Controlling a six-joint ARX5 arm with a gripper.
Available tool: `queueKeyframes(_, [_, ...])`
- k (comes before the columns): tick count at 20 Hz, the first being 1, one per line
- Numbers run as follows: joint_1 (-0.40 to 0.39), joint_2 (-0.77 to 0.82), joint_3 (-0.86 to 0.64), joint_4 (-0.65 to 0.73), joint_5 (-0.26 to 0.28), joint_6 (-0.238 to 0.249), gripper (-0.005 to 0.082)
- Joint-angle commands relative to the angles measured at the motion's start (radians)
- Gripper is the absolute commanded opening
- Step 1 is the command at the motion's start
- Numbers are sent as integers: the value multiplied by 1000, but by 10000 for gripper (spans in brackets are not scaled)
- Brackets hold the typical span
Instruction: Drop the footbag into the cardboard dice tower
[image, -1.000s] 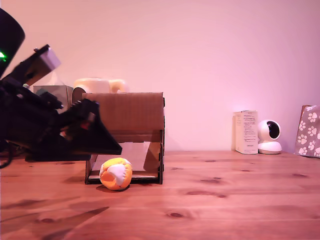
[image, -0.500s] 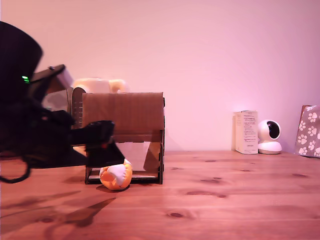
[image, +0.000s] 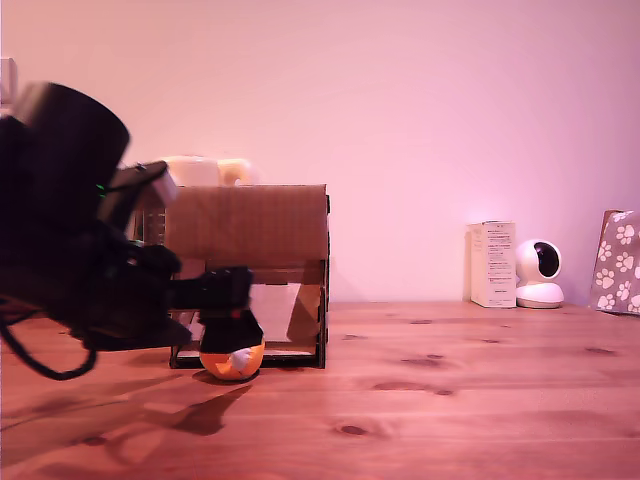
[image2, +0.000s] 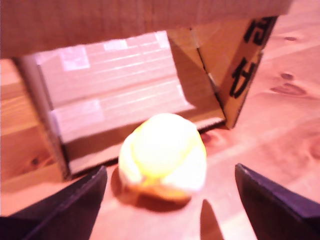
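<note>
The knotty pine table (image: 420, 400) carries the cardboard dice tower (image: 250, 270), the footbag (image: 232, 360) at its 6 o'clock, and, at 3 o'clock, a white box (image: 492, 264), a small camera (image: 540, 274) and a paw-print bag (image: 618, 262).

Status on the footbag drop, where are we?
Done: the gripper has reached the footbag, open, fingers either side. In hand: the grasp, not yet closed; the footbag lies on the table before the cardboard dice tower opening. Left: grip, lift, drop it in the tower.

It looks like a room in a home. A knotty pine wooden table (image: 450, 390) stands against a plain wall, and at the exterior view's far right sit a small white round security camera (image: 540, 273) and a grey paw-print patterned bag (image: 620, 262).
</note>
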Motion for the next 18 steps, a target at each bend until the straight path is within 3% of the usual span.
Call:
queueKeyframes(1, [-3,33,12,11,-3,-3,742])
queueKeyframes(9, [-2,137,82,6,-34,8,733])
queueKeyframes(11, [-2,137,82,7,-37,16,578])
queueKeyframes(13, [-3,137,82,8,-36,40,285])
queueKeyframes(14, [-2,137,82,8,-36,48,204])
queueKeyframes(18, [-3,134,82,11,-36,63,193])
